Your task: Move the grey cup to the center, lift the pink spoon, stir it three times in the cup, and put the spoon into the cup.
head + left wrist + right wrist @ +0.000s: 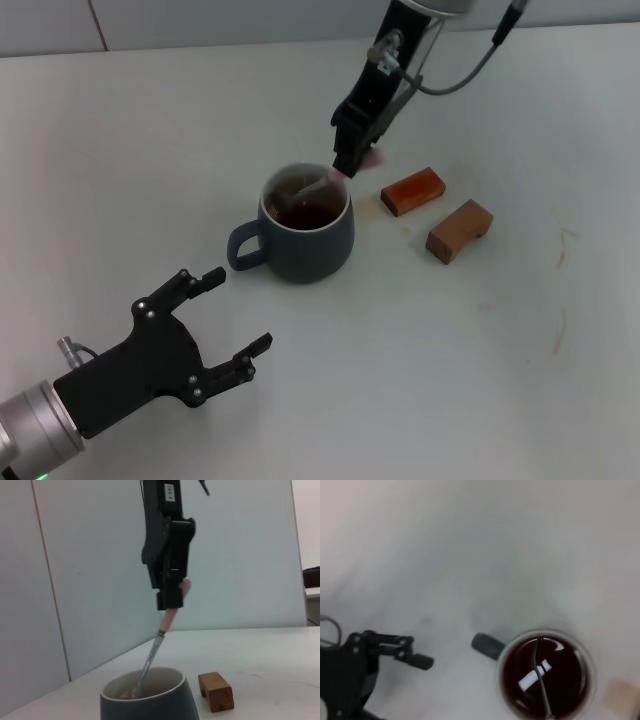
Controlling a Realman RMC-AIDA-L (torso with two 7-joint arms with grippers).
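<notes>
The grey cup is seen standing upright on the white bench, roughly mid-scene, with its loop handle turned toward the left. Dark brown liquid is visible inside it.

The right tool is positioned just above the far right edge of the cup rim and is clamped on the pale pink handle of the pink spoon. The spoon is held on a slant, handle end high and to the far right, metal stem running down and leftward so that the bowl end is dipped into the liquid. In the right wrist view the stem is seen crossing the liquid surface. This tilted, high grip is judged to be chosen so that the tool body is kept clear of the rim while the bowl can be swept round in the liquid.

The left tool is held low over the bench on the near left, apart from the cup, with its fingers spread wide and nothing between them; it is judged to be parked near the handle side.

Two brown wooden blocks lie to the right of the cup, apart from it and not touched.

Stage judged: stirring, with the spoon not yet released into the cup. The stir count cannot be told.
</notes>
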